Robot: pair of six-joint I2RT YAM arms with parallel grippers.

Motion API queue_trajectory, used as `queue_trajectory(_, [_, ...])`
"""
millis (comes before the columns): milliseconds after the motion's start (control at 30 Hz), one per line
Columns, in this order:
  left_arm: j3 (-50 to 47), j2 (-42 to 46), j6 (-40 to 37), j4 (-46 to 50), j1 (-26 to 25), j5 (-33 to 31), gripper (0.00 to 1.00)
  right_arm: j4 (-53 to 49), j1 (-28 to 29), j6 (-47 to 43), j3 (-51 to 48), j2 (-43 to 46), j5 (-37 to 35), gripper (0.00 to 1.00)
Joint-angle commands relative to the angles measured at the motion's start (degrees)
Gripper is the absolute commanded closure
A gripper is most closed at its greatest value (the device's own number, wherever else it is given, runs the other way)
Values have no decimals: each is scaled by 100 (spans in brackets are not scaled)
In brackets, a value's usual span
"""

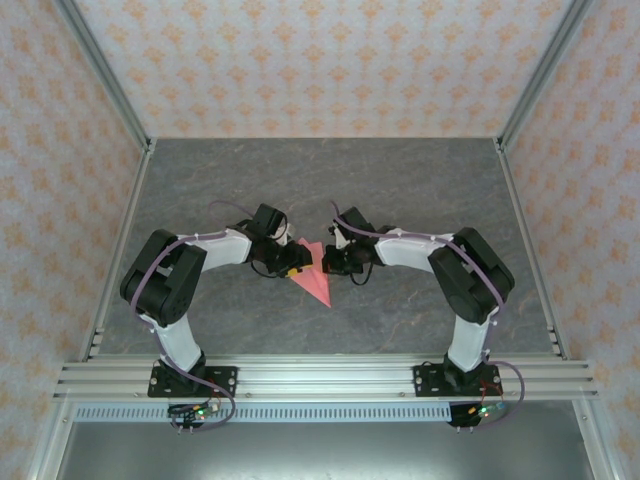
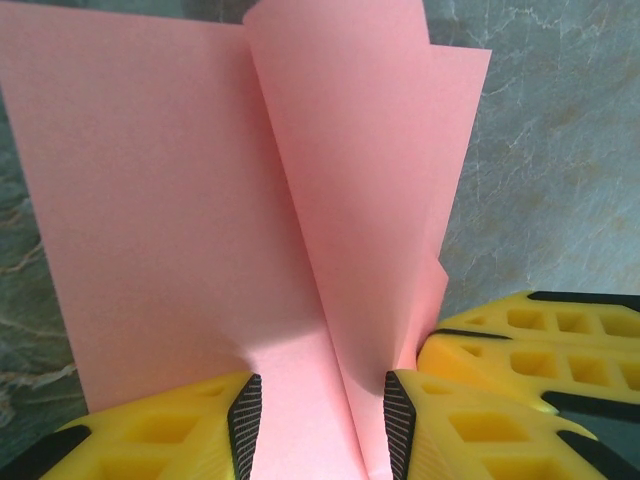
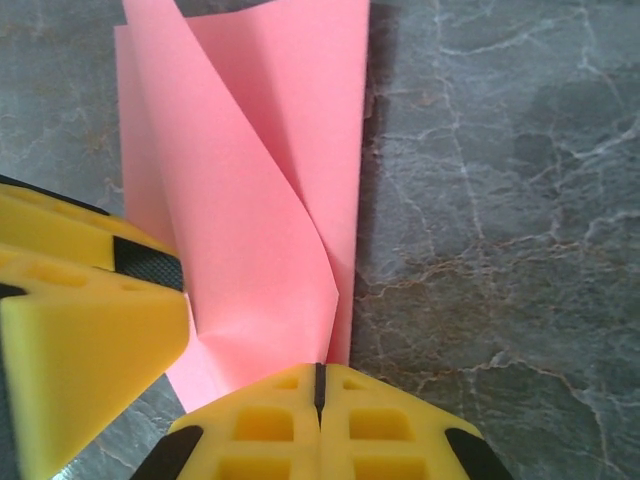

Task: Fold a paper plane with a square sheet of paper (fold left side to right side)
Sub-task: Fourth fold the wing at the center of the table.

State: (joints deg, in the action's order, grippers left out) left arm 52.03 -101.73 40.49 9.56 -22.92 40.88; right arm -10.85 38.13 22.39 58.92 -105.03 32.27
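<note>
sheet: thin salmon-pink sheet of paper (image 1: 312,275), a pointed shape with its tip toward the arm bases. It lies mid-tabletop between the two arms, with one flap lifted and curling over the flat layer (image 2: 150,200).
right jaws: pressed fully together. In the right wrist view the lower edge of the lifted flap (image 3: 260,200) runs into their seam, so it looks pinched.
left jaws: about half open, straddling the foot of the flap by the centre line, one pad on each side. No clear pinch.
surface: grey marbled tabletop (image 3: 500,200); the flat layer rests on it.
step: probably carrying the left flap across to the right.
do well: left jaws press down as an anchor. Sweep the pinched edge low, match it to the far edge, then crease from the centre outward.
risk: thin paper, so a hard pull may drag the base layer or tear it.
</note>
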Motion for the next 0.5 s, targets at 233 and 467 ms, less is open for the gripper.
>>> queue_trajectory(233, [-14, 96, -68, 222, -24, -315, 59, -507, 126, -276, 237, -297, -349, 100])
queue_trajectory(467, [172, 517, -93, 292, -24, -177, 63, -771, 220, -367, 348, -492, -499, 100])
